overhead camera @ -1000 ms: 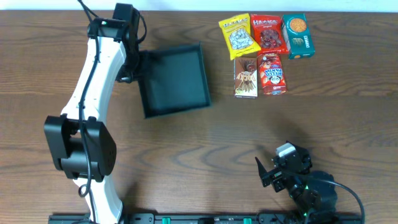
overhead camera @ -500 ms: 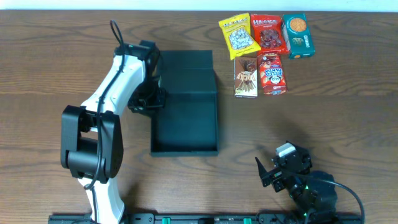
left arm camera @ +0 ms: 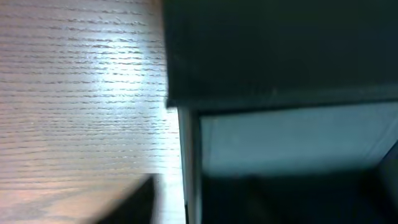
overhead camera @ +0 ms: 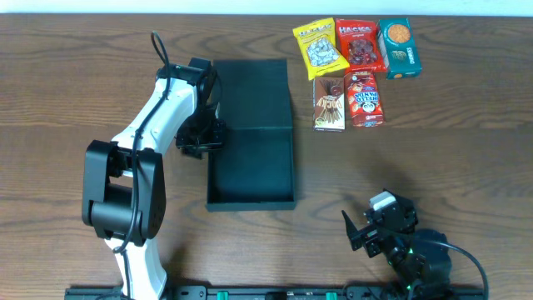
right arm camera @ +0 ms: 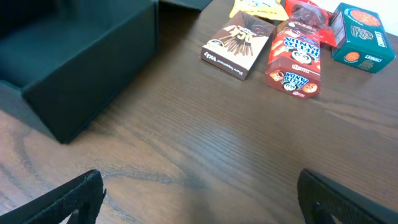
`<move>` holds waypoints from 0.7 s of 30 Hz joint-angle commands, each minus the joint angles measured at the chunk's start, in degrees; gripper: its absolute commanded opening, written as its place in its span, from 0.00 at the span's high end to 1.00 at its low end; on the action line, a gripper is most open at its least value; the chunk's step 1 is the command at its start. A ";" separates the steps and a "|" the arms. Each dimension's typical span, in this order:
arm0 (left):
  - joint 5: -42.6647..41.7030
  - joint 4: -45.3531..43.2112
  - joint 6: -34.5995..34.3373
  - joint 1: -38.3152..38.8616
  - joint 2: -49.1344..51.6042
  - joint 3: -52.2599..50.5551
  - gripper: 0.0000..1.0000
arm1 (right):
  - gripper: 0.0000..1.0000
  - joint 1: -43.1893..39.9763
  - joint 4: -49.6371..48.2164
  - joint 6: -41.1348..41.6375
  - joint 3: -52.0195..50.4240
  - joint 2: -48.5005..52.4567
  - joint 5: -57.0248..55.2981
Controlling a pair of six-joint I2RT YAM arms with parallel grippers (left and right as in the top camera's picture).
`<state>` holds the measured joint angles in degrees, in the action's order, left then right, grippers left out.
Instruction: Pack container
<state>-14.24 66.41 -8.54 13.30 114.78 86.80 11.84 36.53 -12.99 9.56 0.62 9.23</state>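
The container (overhead camera: 250, 167), a dark teal-black box, lies open in the middle of the table, its flap lid (overhead camera: 250, 92) folded back flat toward the far side. My left gripper (overhead camera: 208, 133) straddles its left wall. In the left wrist view the outer finger (left arm camera: 127, 205) stands on the table side of that wall (left arm camera: 189, 168), with a strip of wood showing between them. The inner finger is lost in the dark inside. My right gripper (overhead camera: 360, 229) rests open at the near right, and its wrist view shows bare wood between its wide-apart jaws (right arm camera: 199, 199).
Snacks lie at the far right: a yellow packet (overhead camera: 319, 47), a red packet (overhead camera: 359, 43), a teal box (overhead camera: 399, 47), a brown stick-biscuit box (overhead camera: 329, 103) and a red box (overhead camera: 364, 98). The container's near corner (right arm camera: 81, 68) faces the right wrist.
The left arm moved the container from the far left toward the table's middle, and the lid now lies flat. Its jaws have come off the left wall. The right arm has not moved.
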 commanded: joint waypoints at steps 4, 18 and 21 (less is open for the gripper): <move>-0.83 -0.42 -0.46 -0.11 0.39 0.28 0.05 | 0.01 -0.09 0.13 0.72 -0.48 -0.31 0.17; 0.11 -10.01 8.83 -0.20 0.39 0.31 0.03 | 0.01 -0.09 0.13 0.72 -0.48 -0.31 0.17; 3.30 -11.02 8.83 -0.20 0.52 0.31 0.05 | 0.01 -0.09 0.13 0.72 -0.48 -0.31 0.17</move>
<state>-14.09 55.92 -2.44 13.28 114.78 86.80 11.84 36.56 -12.99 9.56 0.62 9.23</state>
